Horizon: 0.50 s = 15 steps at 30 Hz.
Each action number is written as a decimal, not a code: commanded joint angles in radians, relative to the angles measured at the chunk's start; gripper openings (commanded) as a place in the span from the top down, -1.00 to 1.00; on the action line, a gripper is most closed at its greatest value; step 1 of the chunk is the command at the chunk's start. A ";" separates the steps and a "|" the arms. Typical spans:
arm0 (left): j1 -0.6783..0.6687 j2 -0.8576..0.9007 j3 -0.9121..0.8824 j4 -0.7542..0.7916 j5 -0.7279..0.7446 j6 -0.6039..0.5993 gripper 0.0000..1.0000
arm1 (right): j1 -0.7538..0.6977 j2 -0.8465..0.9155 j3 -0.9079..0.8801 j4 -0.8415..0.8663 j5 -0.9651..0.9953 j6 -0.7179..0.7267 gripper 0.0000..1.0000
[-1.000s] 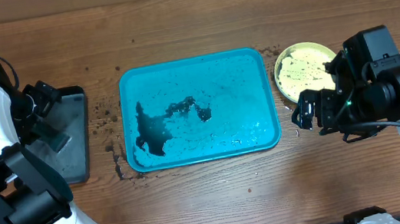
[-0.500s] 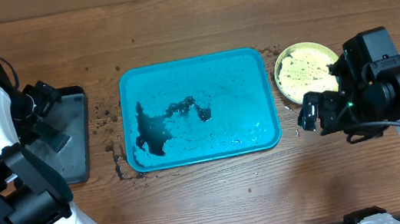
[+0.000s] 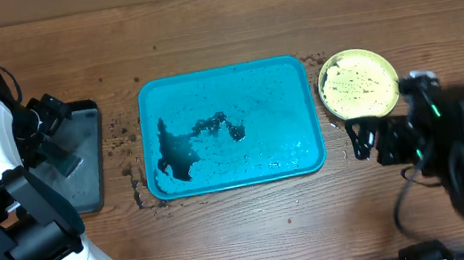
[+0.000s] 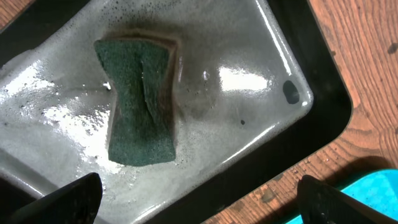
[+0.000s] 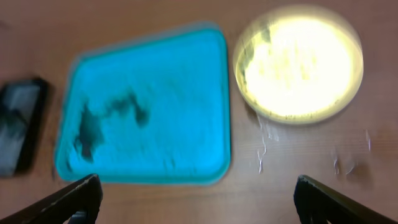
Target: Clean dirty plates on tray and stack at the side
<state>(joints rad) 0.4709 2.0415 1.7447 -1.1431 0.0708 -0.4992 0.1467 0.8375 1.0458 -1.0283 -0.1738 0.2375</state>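
The turquoise tray (image 3: 207,73) lies mid-table with black smears and specks and no plate on it; it also shows blurred in the right wrist view (image 5: 174,68). One yellow-green rimmed plate (image 3: 356,85) with a pale foamy centre sits on the table just right of the tray, also in the right wrist view (image 5: 298,62). I cannot tell whether other plates lie under it. My right gripper (image 3: 361,140) is open and empty, just in front of the plate (image 5: 199,196). My left gripper (image 3: 61,139) is open and empty above the black tray (image 4: 199,202).
A smaller black tray (image 3: 86,181) at the left holds soapy water and a green sponge (image 4: 142,102); its rim (image 4: 317,81) shows in the left wrist view. Dark water drops lie on the wood between the two trays.
My right arm has turned its gripper and moved only a little, still beside the plate. The left arm, tray and plate have not moved.
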 commanded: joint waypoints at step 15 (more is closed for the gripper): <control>-0.018 0.002 -0.011 0.000 0.000 -0.003 -0.99 | -0.045 -0.724 -0.785 0.769 -0.093 0.001 -1.00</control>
<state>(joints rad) 0.4641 2.0415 1.7412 -1.1435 0.0711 -0.4992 0.1051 0.1905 0.3325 -0.3252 -0.2295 0.2356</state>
